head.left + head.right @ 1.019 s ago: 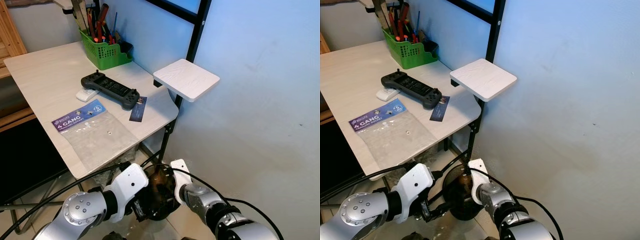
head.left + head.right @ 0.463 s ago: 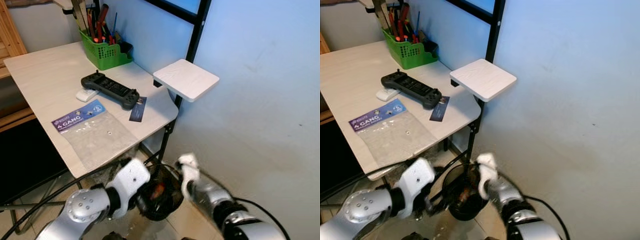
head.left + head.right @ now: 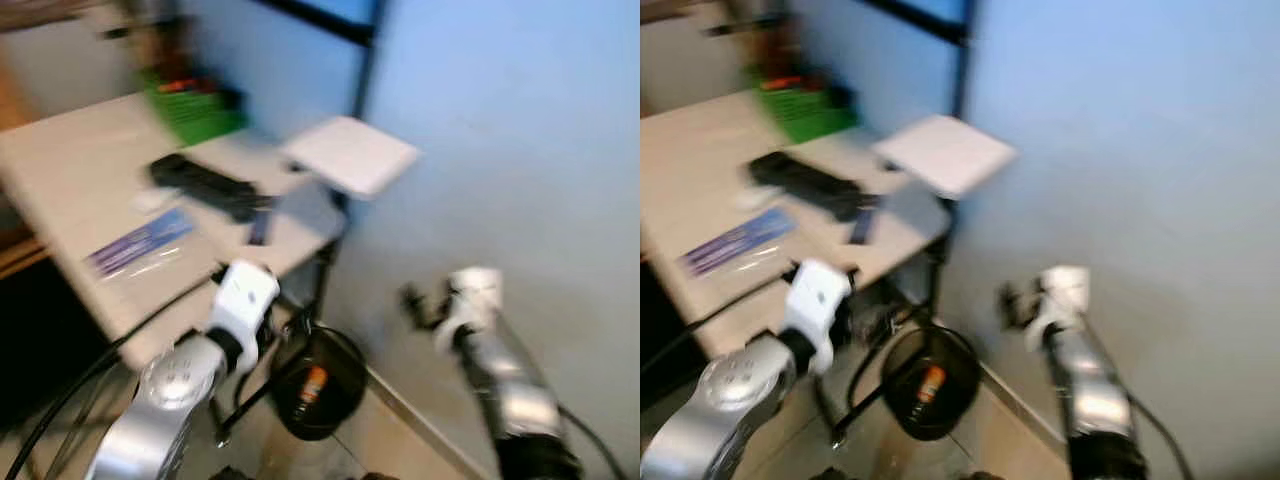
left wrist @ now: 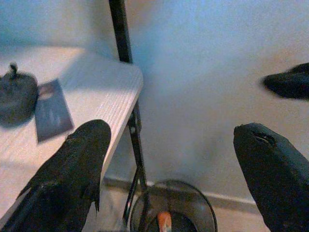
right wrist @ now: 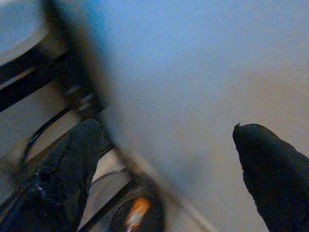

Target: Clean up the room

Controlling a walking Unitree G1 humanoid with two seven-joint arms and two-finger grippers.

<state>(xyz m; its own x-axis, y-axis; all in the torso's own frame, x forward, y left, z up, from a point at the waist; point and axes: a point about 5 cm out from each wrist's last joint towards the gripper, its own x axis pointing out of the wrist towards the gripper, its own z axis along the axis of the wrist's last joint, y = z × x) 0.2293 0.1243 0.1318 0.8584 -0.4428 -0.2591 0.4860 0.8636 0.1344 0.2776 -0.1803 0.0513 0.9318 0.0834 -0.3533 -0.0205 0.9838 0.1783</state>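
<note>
Black bin (image 3: pixel 318 396) between open tools.

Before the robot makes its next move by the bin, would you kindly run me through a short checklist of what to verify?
1. Left gripper empty, fingers wide apart: ok.
2. Right gripper empty, fingers apart: ok.
3. Black bin upright on the floor under the table corner: ok.
4. Orange item inside the bin: ok.
5. Head views sharp enough to plan from: not ok, both are blurred.
6. Items left on the table, such as the black controller and packet: not ok, not yet tidied.
</note>
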